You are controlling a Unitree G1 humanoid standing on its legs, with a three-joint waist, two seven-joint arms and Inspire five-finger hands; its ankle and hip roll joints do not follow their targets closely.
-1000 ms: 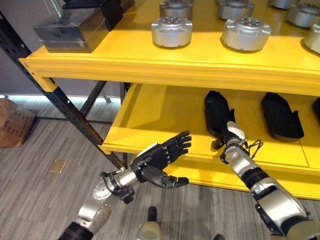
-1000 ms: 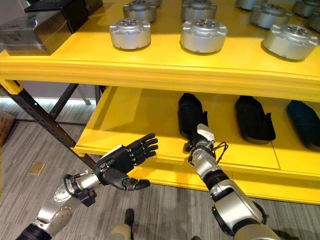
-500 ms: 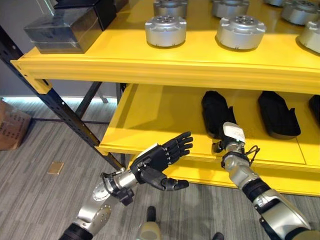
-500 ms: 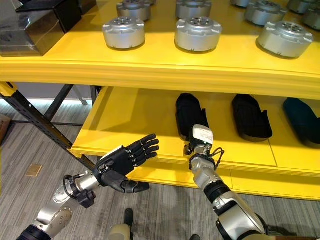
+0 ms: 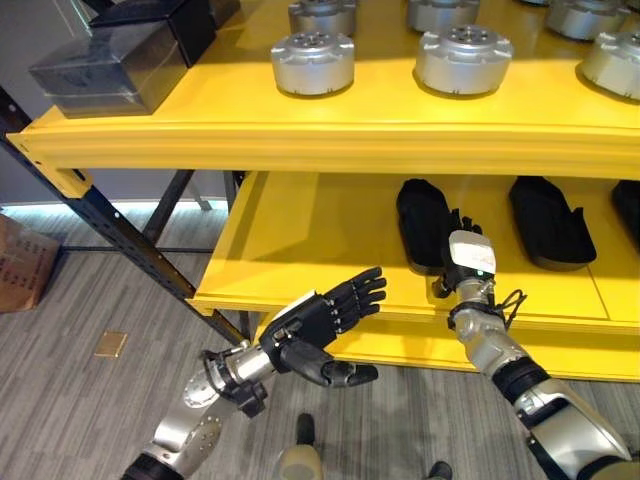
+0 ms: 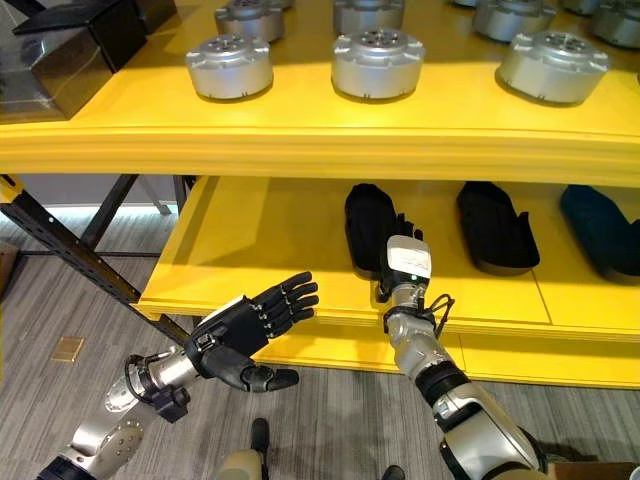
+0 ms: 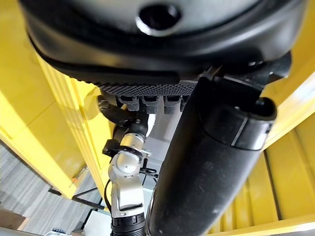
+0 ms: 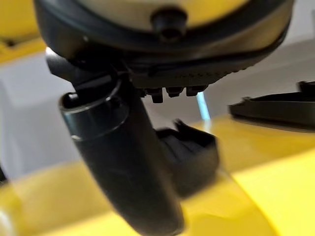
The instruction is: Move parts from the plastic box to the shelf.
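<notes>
On the lower yellow shelf (image 5: pixel 300 240) lies a black elongated part (image 5: pixel 420 215). My right hand (image 5: pixel 468 262), with a white cover on its back, rests at that part's near right end. Its fingers point straight along the part's side and hold nothing. In the right wrist view the thumb (image 8: pixel 123 162) stands out in front of the same black part (image 8: pixel 189 152). My left hand (image 5: pixel 315 320) hovers open, palm facing back toward me, in front of the shelf's front edge and left of the right arm. It is empty too.
Two more black parts (image 5: pixel 550 220) lie further right on the lower shelf. On the upper shelf (image 5: pixel 330 130) stand several silver round parts (image 5: pixel 313 62), with dark metal boxes (image 5: pixel 110 65) at its left end. A black slanted shelf brace (image 5: pixel 110 225) and a cardboard box (image 5: pixel 20 265) are at the left.
The camera has shifted. My right hand has risen a little and turned beside the black part, and its fingers now stretch out along it. The left hand has barely moved.
</notes>
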